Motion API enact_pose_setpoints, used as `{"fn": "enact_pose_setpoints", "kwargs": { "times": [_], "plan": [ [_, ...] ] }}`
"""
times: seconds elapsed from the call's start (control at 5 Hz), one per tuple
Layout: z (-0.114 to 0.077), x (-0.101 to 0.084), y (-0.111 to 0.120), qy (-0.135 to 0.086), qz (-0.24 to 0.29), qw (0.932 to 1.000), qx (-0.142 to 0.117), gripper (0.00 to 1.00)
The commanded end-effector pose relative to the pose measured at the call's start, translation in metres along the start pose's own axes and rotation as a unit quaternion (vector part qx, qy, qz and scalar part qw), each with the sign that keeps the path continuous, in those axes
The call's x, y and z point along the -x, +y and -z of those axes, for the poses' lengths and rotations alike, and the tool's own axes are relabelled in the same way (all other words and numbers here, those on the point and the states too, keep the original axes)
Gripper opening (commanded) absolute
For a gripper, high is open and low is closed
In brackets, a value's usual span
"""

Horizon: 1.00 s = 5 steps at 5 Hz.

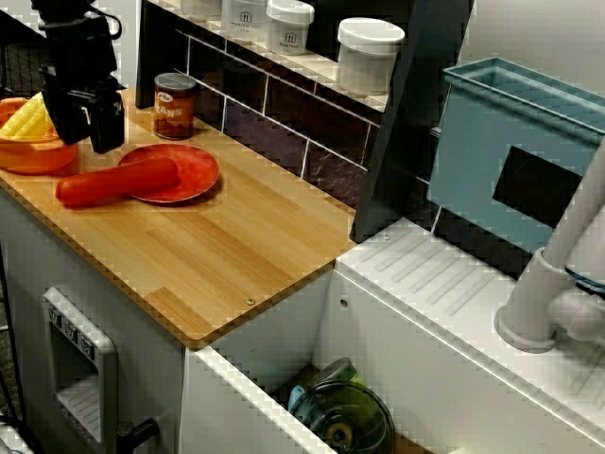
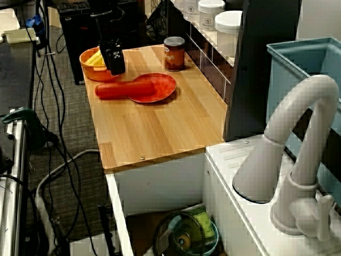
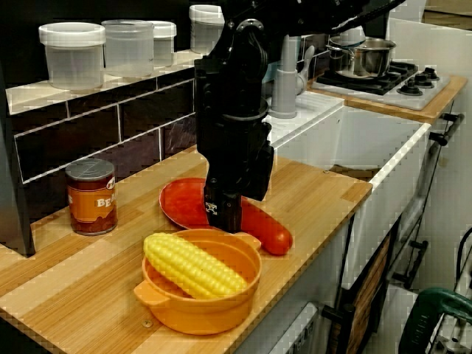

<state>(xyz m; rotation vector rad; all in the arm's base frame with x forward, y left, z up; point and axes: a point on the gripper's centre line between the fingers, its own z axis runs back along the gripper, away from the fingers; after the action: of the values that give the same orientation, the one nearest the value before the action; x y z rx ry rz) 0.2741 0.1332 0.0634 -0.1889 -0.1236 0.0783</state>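
Note:
My black gripper (image 1: 90, 132) (image 2: 115, 64) (image 3: 224, 215) points down between an orange bowl (image 1: 28, 156) (image 2: 89, 72) (image 3: 199, 310) and a red plate (image 1: 194, 170) (image 2: 162, 85) (image 3: 181, 203). Its tip hangs beside the middle of a long red vegetable (image 1: 113, 182) (image 2: 122, 90) (image 3: 267, 230) that lies half on the plate. A yellow corn cob (image 1: 28, 118) (image 2: 96, 57) (image 3: 192, 265) rests in the bowl. I see nothing held, and the fingers are open.
A brown can (image 1: 174, 106) (image 2: 174, 53) (image 3: 91, 195) stands by the tiled wall behind the plate. White jars (image 1: 369, 52) line the shelf. Past the wooden counter's edge are a sink holding a glass lid (image 1: 345, 421), a faucet (image 2: 298, 133) and a blue rack (image 1: 510, 142).

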Motion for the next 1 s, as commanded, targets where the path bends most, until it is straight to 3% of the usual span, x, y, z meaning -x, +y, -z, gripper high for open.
{"fn": "enact_pose_setpoints", "kwargs": {
  "times": [0.0,0.2,0.8],
  "plan": [
    [0.0030,-0.0135,-0.0021,0.000,0.086,0.9963,-0.001,1.00],
    [0.0046,-0.0144,-0.0031,0.000,0.097,0.9953,-0.003,1.00],
    [0.0095,-0.0131,-0.0077,0.036,0.095,0.9949,0.004,1.00]
  ]
}}
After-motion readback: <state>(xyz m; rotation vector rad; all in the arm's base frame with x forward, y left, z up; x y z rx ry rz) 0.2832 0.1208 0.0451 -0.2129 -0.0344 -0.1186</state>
